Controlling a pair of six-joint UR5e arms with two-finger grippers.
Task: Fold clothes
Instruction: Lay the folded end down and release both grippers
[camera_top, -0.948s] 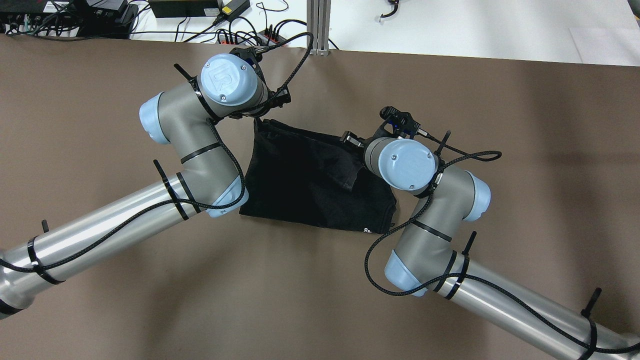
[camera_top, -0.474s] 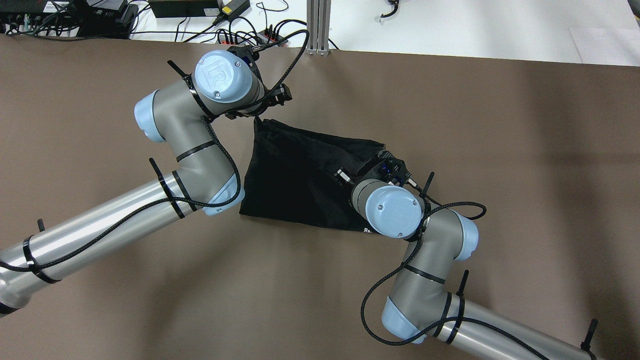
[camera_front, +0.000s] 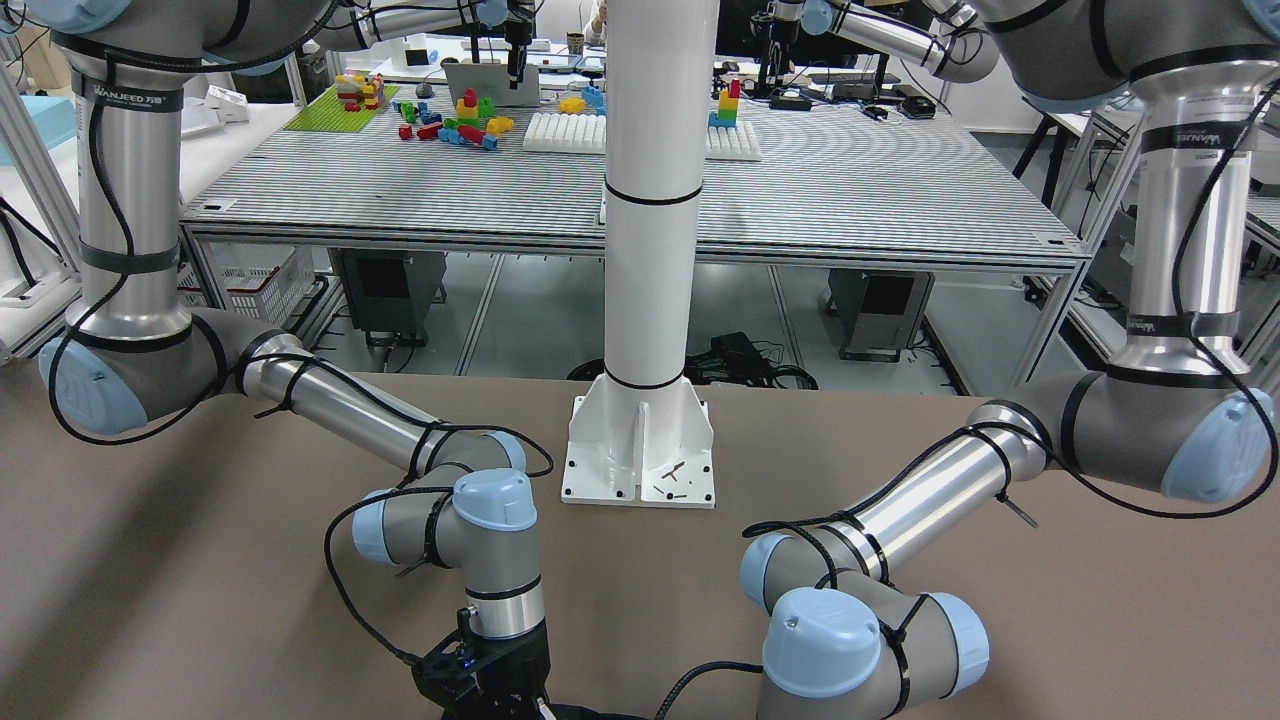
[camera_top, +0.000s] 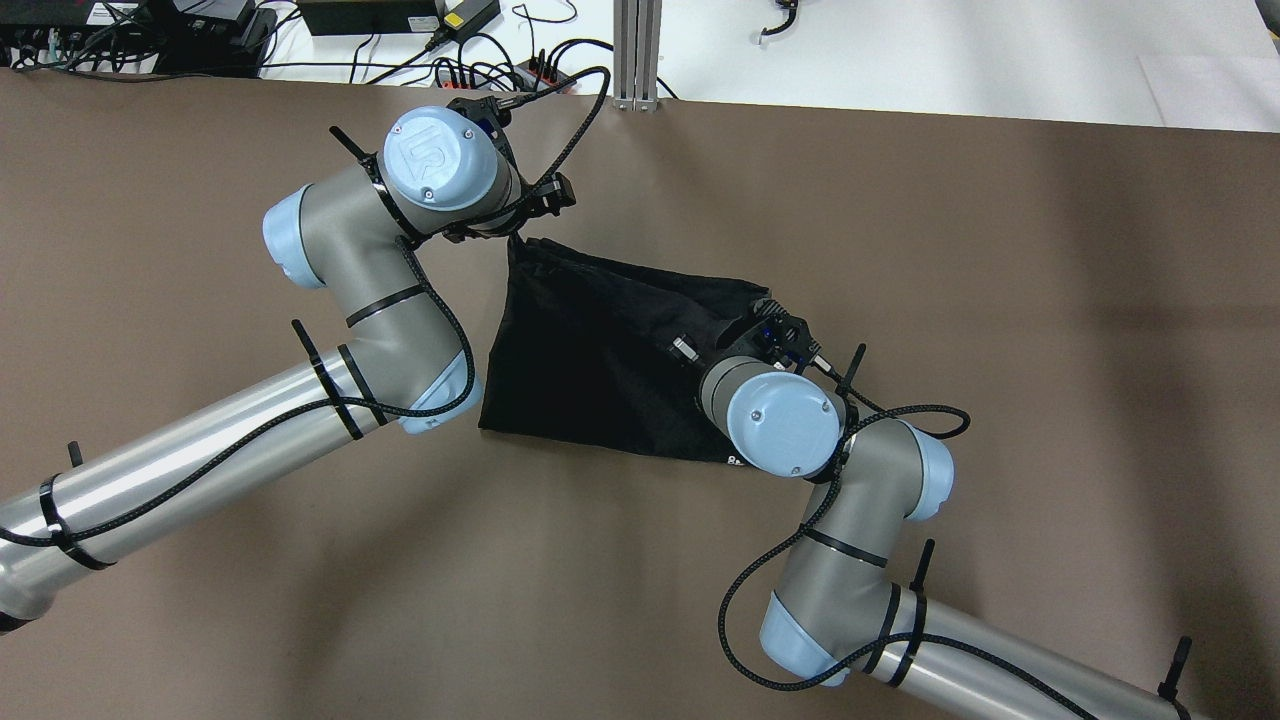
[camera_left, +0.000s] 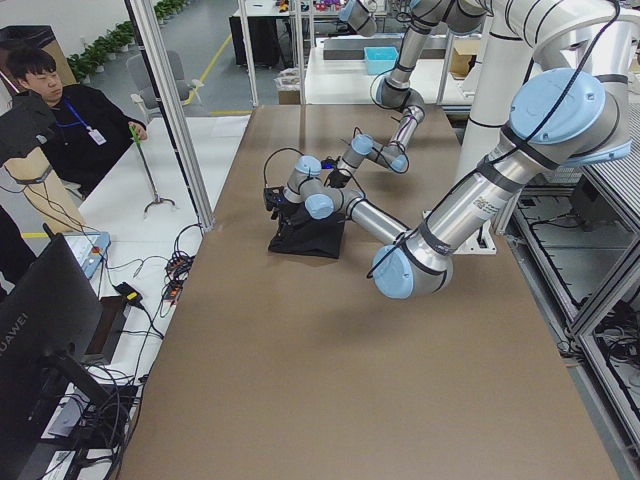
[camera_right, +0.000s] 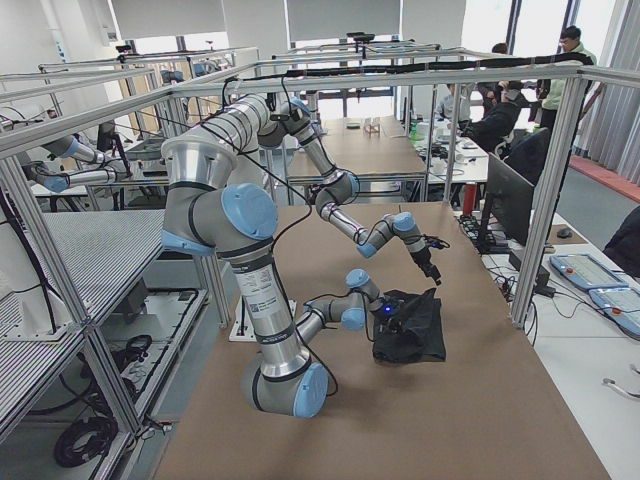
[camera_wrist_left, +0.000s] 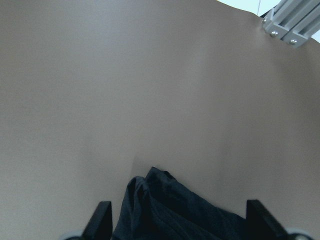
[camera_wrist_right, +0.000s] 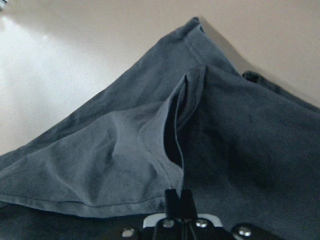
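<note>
The right hand (camera_wrist_right: 176, 196) had swung back across the clothes (camera_top: 590, 350), pinching a hemmed fold. The black cloth lay mid-way along the bench (camera_top: 1000, 300), limp and light, best taken at its hemmed corners. The left hand (camera_wrist_left: 178, 205) gaped wide over the far corner.

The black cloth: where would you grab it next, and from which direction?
On the black cloth, likely the far left corner, from above: it bunches up off the table, so it can be pinched, and the left gripper hangs open astride it.
</note>
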